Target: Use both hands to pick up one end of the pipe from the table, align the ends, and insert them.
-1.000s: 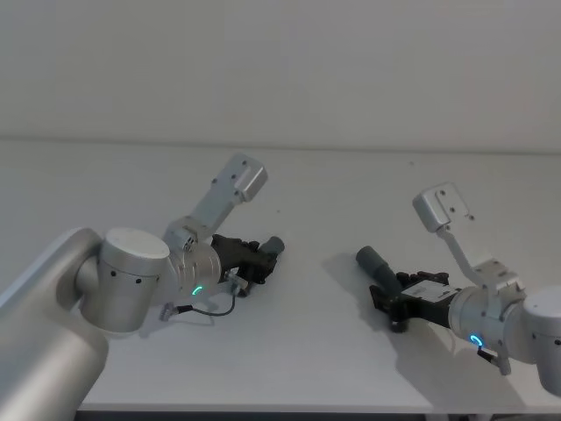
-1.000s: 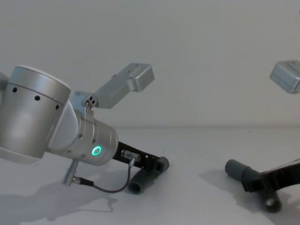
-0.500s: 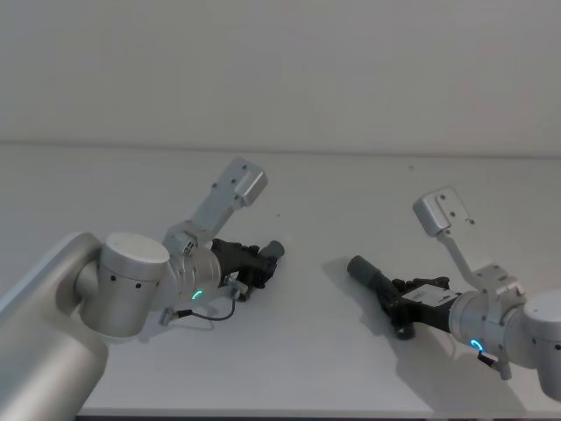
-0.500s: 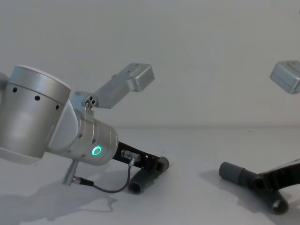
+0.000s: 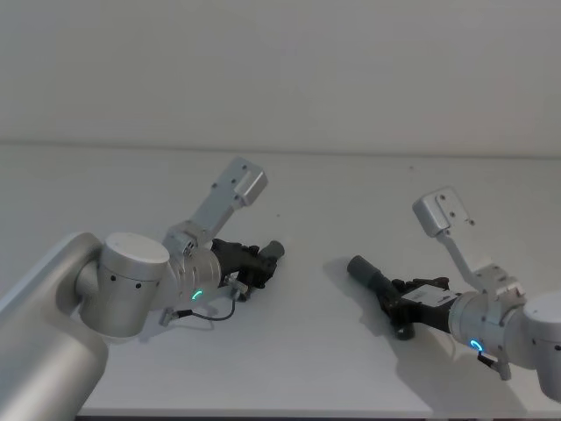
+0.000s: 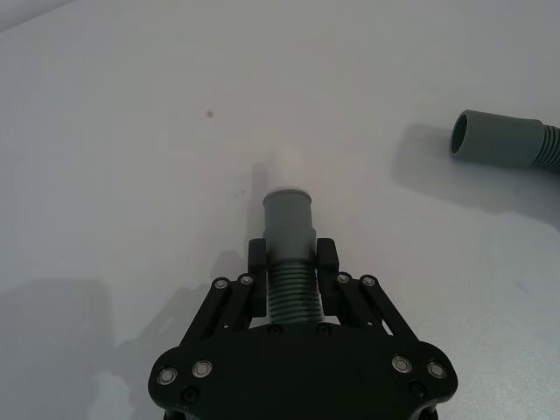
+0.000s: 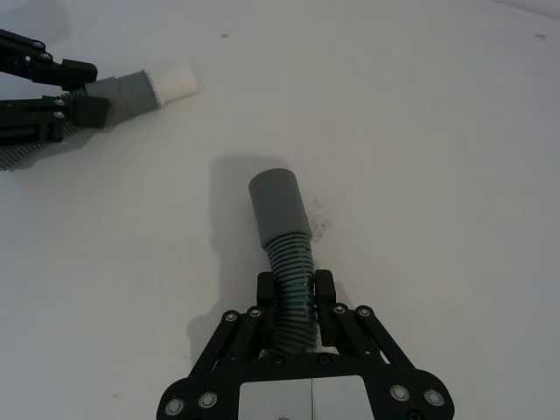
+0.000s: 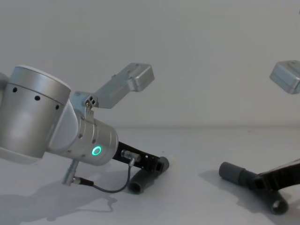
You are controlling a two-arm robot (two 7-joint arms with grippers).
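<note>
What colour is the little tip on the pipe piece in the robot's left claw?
White: the tip sticks out of a grey collar, clearest in the right wrist view.

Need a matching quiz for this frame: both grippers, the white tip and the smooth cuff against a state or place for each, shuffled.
Things:
1. left gripper
2. right gripper
3. white tip
4. smooth cuff

States or places:
A. shut on the long piece, on its ribbed part
B. lighter grey, at the long piece's free end
C. shut on the short piece
D. sticks out of the short piece's end, apart from the long piece

Pairs: 1-C, 2-A, 3-D, 4-B.
</note>
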